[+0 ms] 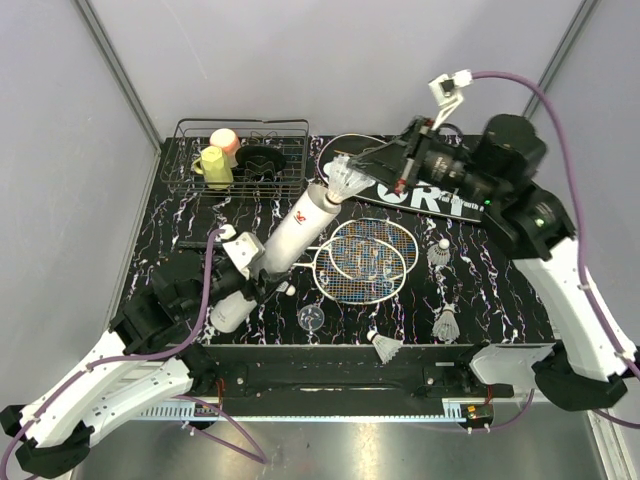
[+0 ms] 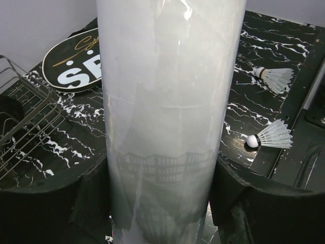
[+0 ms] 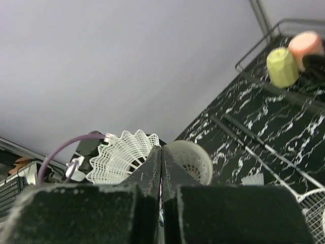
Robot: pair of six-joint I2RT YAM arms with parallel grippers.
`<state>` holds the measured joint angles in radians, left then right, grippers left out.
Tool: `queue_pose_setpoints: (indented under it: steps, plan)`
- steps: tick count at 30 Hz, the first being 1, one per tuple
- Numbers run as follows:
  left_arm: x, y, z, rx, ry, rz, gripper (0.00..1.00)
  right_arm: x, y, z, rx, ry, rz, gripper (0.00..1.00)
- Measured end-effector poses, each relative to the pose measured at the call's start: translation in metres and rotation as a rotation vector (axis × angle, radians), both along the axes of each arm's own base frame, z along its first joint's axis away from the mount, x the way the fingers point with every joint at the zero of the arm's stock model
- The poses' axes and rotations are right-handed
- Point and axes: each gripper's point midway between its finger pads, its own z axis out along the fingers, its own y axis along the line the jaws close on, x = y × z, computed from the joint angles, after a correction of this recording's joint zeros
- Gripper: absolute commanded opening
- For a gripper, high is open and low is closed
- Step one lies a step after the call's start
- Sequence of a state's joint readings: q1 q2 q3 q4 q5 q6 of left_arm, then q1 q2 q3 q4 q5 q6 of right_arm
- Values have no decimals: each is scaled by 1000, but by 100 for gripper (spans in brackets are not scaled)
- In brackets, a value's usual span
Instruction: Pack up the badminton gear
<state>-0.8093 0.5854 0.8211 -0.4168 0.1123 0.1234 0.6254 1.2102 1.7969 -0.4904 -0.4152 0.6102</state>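
Right fingers (image 3: 150, 175) were pinched shut on the shuttlecock (image 3: 121, 155) by its netted white skirt, right at the round mouth of the smooth, glossy tube (image 1: 296, 226) the left fingers (image 2: 254, 208) clamped, tilted over the marbled counter (image 1: 500, 295): best squared to the bore before release.

I read white "PORT" on the black bag (image 1: 445, 200), upper right; my left wrist camera shows "SP", upper left.

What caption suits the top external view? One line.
Left gripper holds the white tube tilted; right gripper holds a shuttlecock at its open end.
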Motion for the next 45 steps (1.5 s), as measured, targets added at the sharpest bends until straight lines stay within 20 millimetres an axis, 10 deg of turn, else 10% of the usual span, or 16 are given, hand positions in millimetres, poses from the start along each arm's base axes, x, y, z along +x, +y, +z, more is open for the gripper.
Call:
queue_pose_setpoints:
  steps: [10, 21, 33, 38, 45]
  plan:
    - [-11, -8, 3, -17, 4, -76, 25, 20, 34, -65, -65, 196, 100, 4]
    - [-12, -6, 17, -69, -26, -67, 24, 2, 42, -80, -104, 169, 213, 97]
    - [15, 42, 37, -145, -98, 246, 23, 42, -6, -103, -147, 199, -191, 96]
    - [27, 101, 63, -219, -134, 546, 24, 83, 5, -173, -215, 391, -387, 98]
    - [14, 160, 104, -367, -190, 763, 24, 103, 119, -349, -629, 712, -544, 100]
